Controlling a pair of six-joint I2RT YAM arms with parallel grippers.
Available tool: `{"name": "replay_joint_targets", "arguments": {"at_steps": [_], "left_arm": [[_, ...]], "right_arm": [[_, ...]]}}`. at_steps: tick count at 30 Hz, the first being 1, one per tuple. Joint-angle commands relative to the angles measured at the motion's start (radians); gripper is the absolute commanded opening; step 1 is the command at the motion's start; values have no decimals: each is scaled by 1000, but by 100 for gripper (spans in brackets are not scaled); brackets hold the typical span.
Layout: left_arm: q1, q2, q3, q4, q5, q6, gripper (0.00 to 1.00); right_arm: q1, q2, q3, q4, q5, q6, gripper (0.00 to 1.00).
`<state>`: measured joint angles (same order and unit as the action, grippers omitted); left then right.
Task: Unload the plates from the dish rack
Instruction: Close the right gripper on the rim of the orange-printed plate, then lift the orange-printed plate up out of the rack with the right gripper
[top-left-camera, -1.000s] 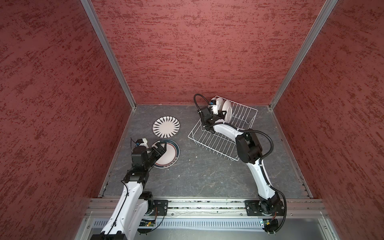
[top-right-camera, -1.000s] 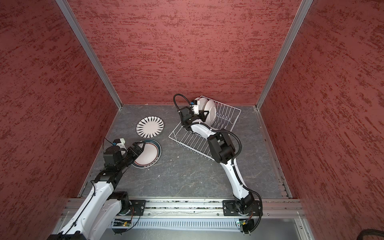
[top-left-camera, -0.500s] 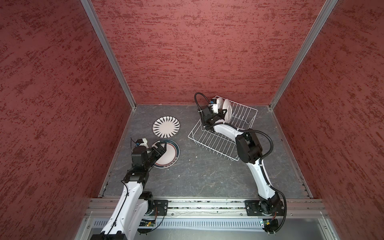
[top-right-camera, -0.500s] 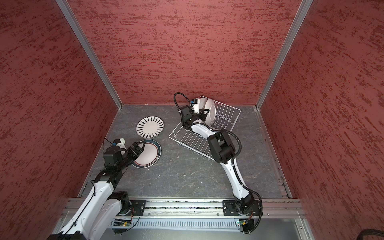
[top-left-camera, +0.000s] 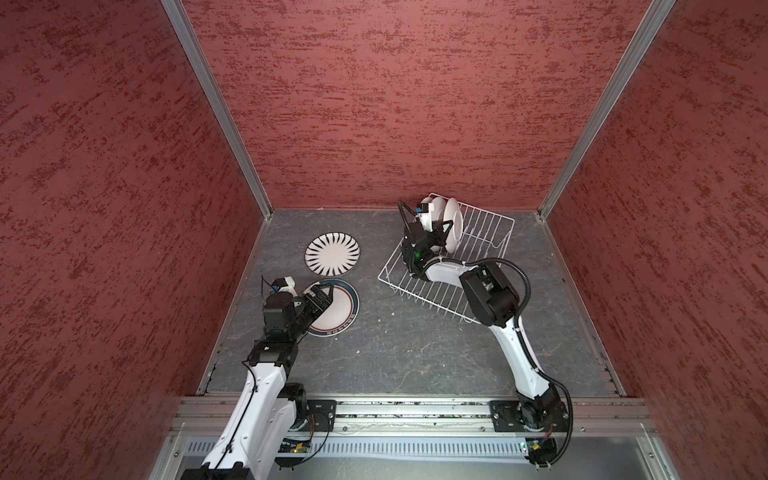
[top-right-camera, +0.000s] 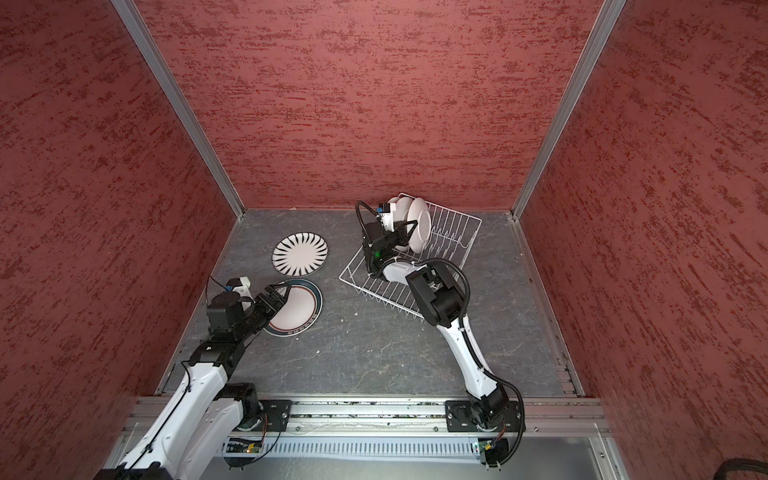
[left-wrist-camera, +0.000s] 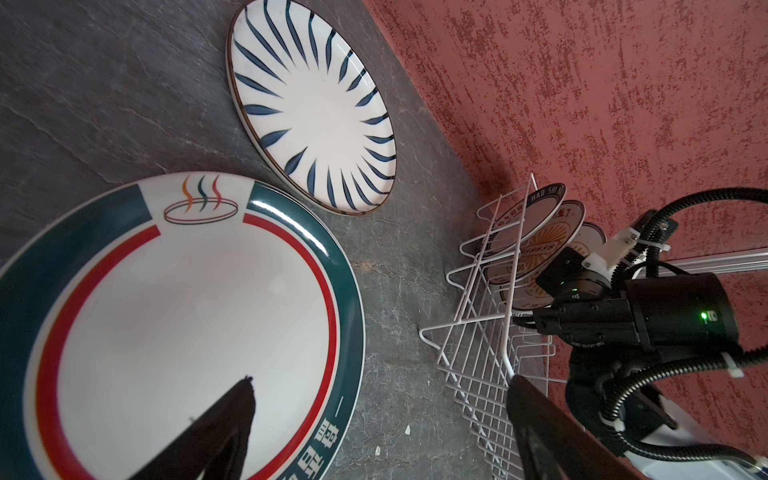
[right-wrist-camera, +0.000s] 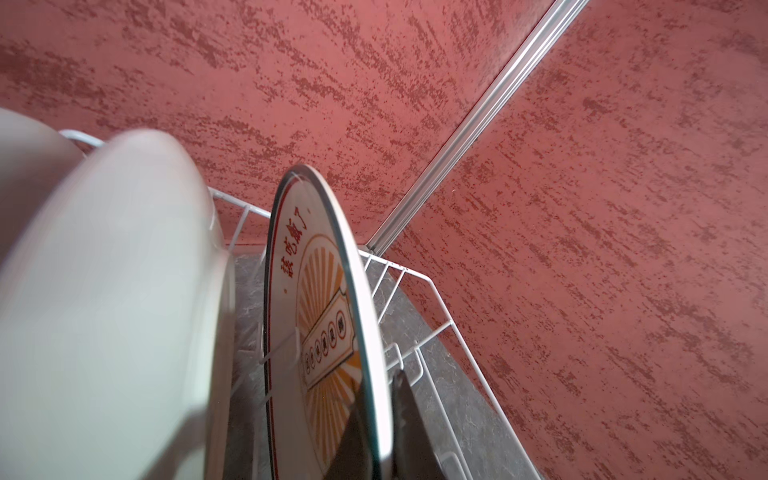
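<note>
Crockery like the sunburst plate (right-wrist-camera: 316, 332), upright in the dish rack (top-left-camera: 484, 245) with your right pincer (right-wrist-camera: 380, 399) closed on its rim, looks stiff, slippery, fragile, so lift gently; left pincer (left-wrist-camera: 380, 380) stands open.

A: The top views?
B: High over the front rail (top-left-camera: 395, 411), facing down toward the back wall (top-left-camera: 395, 104), sharing the whole floor (top-left-camera: 415, 353).
A: Wrists?
B: Left hangs close above the green-rimmed plate (left-wrist-camera: 166, 311), facing the dish rack (left-wrist-camera: 486, 332); right looks along it, close beside the sunburst plate (right-wrist-camera: 324, 332).
</note>
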<state>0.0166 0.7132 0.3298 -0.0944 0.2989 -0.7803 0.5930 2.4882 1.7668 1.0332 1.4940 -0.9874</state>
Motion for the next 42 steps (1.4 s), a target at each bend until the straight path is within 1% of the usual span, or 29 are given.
{"name": "replay_joint_targets", "arguments": {"at_steps": [1,11,23,29,33,42], "left_arm": [[-4,-8,6,1,15,9,94],[-3,-55,3,-39,6,24,94],[-3,-50,3,-31,12,17,94],[-2,-49,3,-28,13,16,94],[-3,-46,5,-22,22,19,94],[-3,-25,20,-6,26,26,94]], "right_arm": [[-3,72,108,599,34,-595,0],[-4,14,106,558,29,-567,0],[-2,-59,117,500,20,-554,0],[-1,-88,143,460,8,-535,0],[4,-102,173,443,5,-548,0],[38,-207,147,342,-24,-535,0]]}}
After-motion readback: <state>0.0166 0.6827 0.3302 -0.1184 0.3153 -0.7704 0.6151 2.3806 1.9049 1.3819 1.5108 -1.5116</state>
